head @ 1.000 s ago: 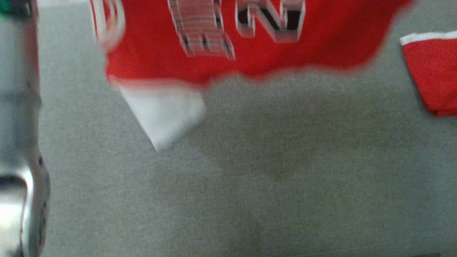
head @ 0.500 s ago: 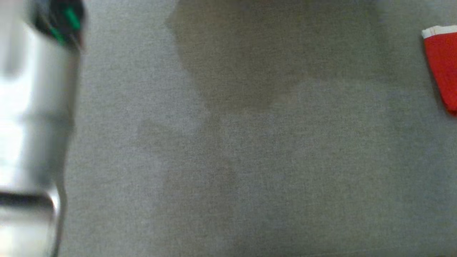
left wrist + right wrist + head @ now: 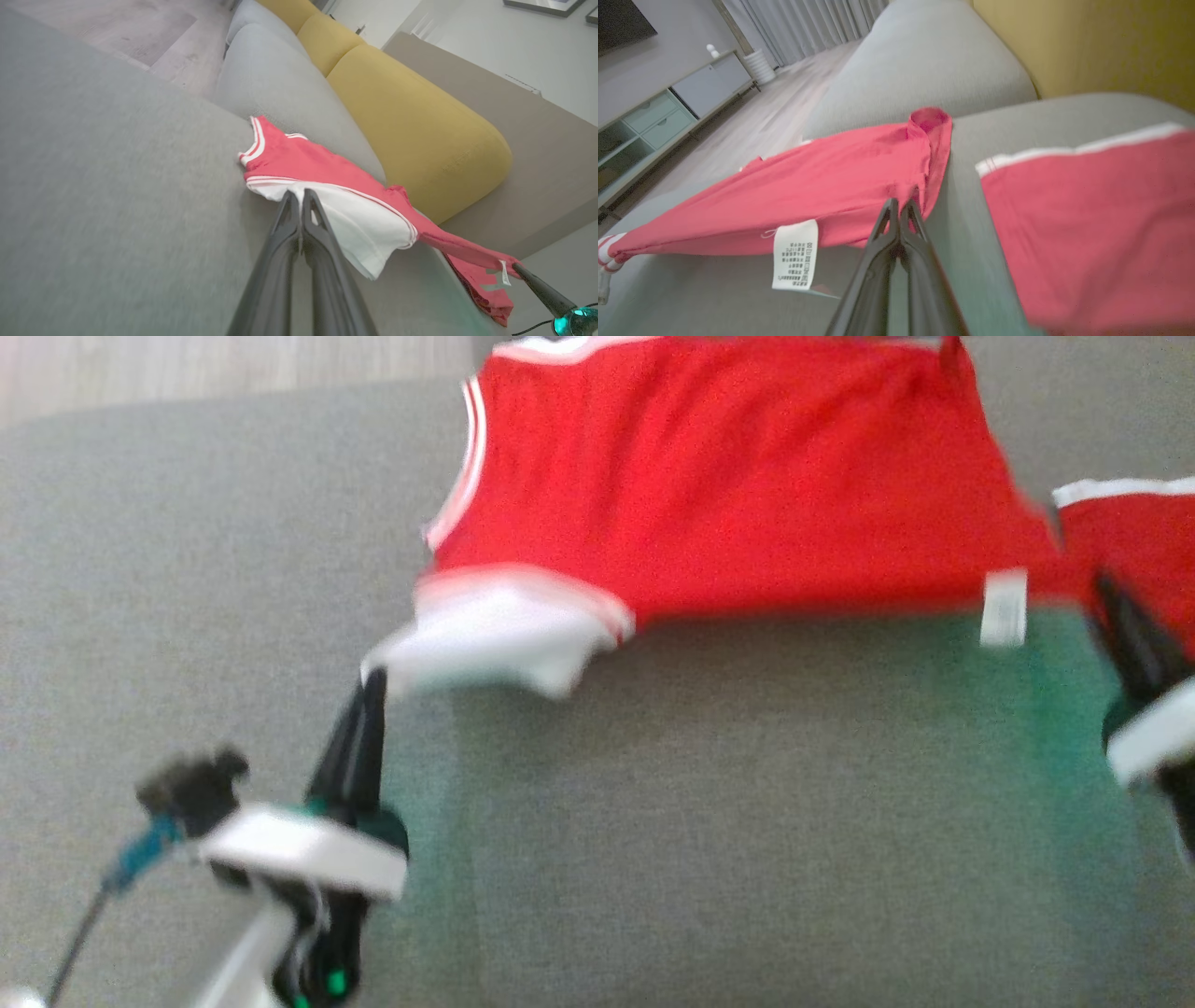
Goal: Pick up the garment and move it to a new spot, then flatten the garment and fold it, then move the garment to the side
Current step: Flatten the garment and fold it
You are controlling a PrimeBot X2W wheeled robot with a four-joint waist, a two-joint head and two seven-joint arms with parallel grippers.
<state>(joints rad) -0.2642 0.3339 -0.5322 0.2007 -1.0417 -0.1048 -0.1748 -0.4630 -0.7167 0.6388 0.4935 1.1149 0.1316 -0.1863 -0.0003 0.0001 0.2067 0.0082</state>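
The garment (image 3: 728,476) is a red sleeveless jersey with white trim and a white panel, stretched flat-ish over the grey sofa seat (image 3: 747,821). My left gripper (image 3: 373,679) is shut on the white panel's corner; the left wrist view shows the closed tips (image 3: 299,196) pinching that white fabric (image 3: 364,224). My right gripper (image 3: 1103,586) is shut on the garment's right edge, and in the right wrist view its tips (image 3: 899,203) pinch red cloth (image 3: 822,196). A white care label (image 3: 1004,607) hangs from the near hem. The right gripper's tip (image 3: 518,269) also appears in the left wrist view.
A second red piece with a white band (image 3: 1134,541) lies on the seat to the right, close to my right gripper. Yellow back cushions (image 3: 411,116) and a grey cushion line the sofa's back. Wood floor (image 3: 187,364) lies beyond the seat's left end.
The head view has shifted only a little and was blurred. The garment, at the top edge a second ago and out of frame after, now spans the upper view, with both grippers visible.
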